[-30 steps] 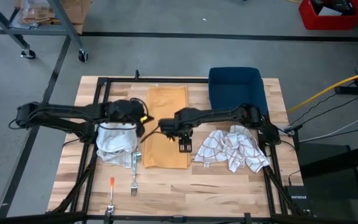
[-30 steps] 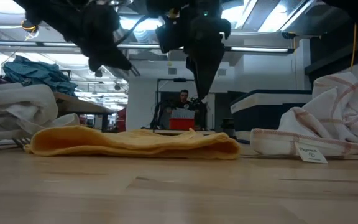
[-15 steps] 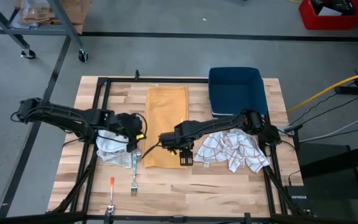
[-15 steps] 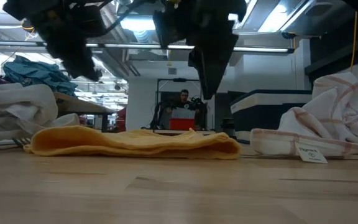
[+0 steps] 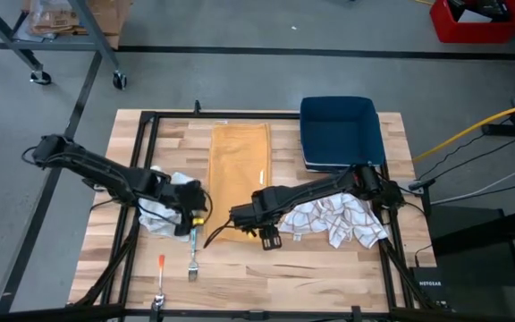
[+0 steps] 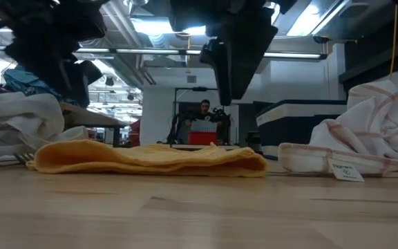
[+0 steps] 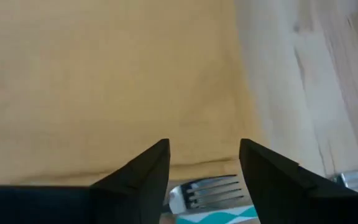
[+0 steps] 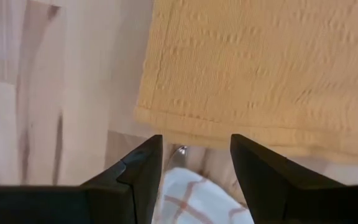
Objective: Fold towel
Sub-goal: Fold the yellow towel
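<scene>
The yellow towel lies folded into a long strip down the middle of the table, flat on the wood. My left gripper hangs open by the strip's left edge near its front end, tilted down toward it; its wrist view shows the towel past the spread fingers. My right gripper points down, open, just off the strip's near right corner, with nothing between its fingers. Both hang above the table in the low view.
A crumpled white cloth lies under the left arm. A checked cloth is heaped at the right. A blue bin stands at the far right. A fork and an orange-handled utensil lie near the front left.
Both grippers have moved toward the table's near edge along the towel's two sides. My left gripper has also sunk and tipped further down. The towel has stayed where it was.
</scene>
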{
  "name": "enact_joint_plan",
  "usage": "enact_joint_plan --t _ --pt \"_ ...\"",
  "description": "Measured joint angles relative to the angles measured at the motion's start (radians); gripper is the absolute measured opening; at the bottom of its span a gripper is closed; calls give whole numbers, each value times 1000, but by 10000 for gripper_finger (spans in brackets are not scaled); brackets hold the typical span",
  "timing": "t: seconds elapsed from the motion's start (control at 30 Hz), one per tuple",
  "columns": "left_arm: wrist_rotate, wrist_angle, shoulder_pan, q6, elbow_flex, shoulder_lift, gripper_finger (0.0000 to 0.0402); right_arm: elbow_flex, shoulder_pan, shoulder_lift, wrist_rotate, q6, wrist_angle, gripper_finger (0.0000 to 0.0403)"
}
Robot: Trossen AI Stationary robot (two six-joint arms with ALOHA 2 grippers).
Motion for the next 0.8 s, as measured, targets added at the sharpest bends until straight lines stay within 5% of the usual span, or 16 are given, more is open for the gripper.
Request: enact_joint_plan --t 0.8 --pt "-100 177 -156 160 0 320 189 0 56 147 28 -58 2 195"
